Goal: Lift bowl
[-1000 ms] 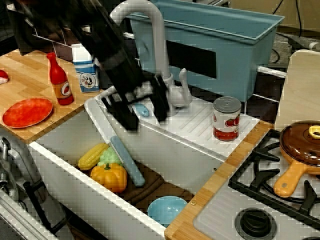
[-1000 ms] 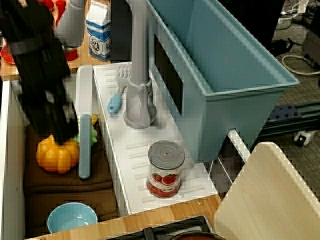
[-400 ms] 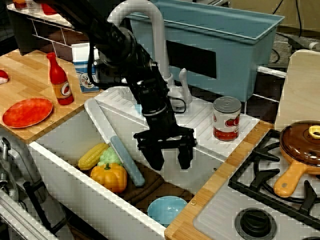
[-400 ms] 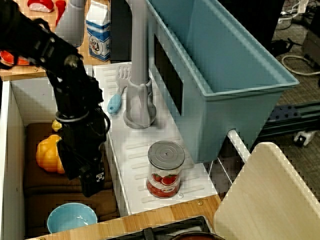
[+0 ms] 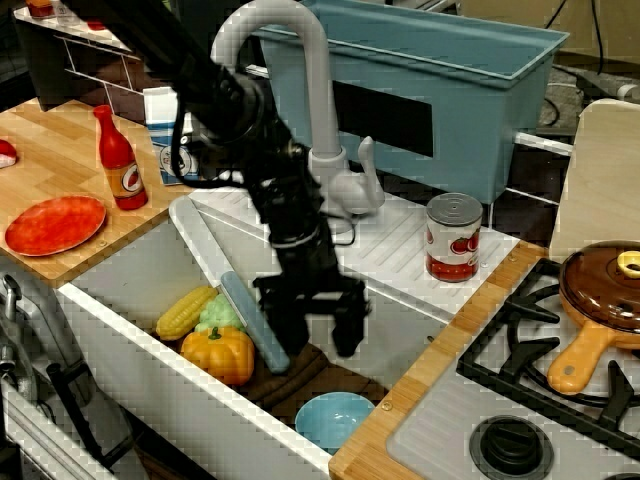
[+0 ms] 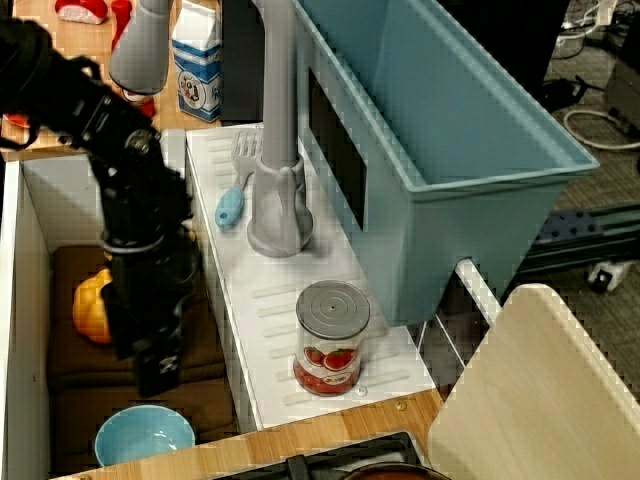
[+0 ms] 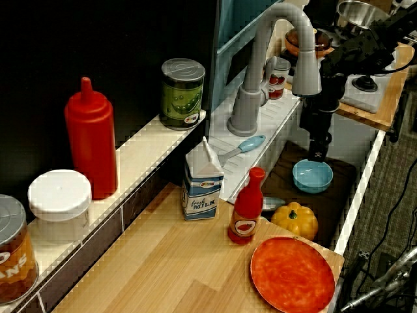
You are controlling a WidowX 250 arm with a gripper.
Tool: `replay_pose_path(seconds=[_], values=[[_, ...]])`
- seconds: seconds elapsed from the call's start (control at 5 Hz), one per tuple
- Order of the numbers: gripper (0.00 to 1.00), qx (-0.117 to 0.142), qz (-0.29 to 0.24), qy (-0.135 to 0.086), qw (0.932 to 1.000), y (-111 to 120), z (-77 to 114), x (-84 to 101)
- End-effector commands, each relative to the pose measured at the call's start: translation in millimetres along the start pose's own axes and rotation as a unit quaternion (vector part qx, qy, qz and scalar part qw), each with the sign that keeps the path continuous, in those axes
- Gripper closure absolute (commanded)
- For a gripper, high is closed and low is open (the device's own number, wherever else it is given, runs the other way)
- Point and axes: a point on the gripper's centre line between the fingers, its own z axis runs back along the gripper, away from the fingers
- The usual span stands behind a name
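Down inside white sink basin (image 5: 130,275): black robot gripper (image 5: 308,335), fingers spread apart, holding nothing, hanging over brown mat (image 6: 70,375). Beside orange toy pumpkin (image 5: 218,354). Small round light-blue plastic bowl (image 5: 334,419) just below, near corner.

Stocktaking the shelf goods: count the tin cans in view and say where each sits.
3: tomato can on the drainboard beside the faucet; green pea can on the back ledge; orange-labelled can at that ledge's near end. Others may be hidden.

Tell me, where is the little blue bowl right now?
The bowl sits on the brown mat in the sink's near corner, by the stove side, right of the toy pumpkin, with the gripper above it.
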Motion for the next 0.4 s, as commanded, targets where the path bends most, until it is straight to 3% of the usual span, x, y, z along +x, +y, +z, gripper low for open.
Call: replay_pose_path(seconds=[0.0,0.2], values=[[0.0,0.002,-0.036,-0.011,0.9993,19.8,-1.3,-40.2],[0.0,-0.001,-0.032,-0.02,0.9993,24.2,-11.6,-49.2]])
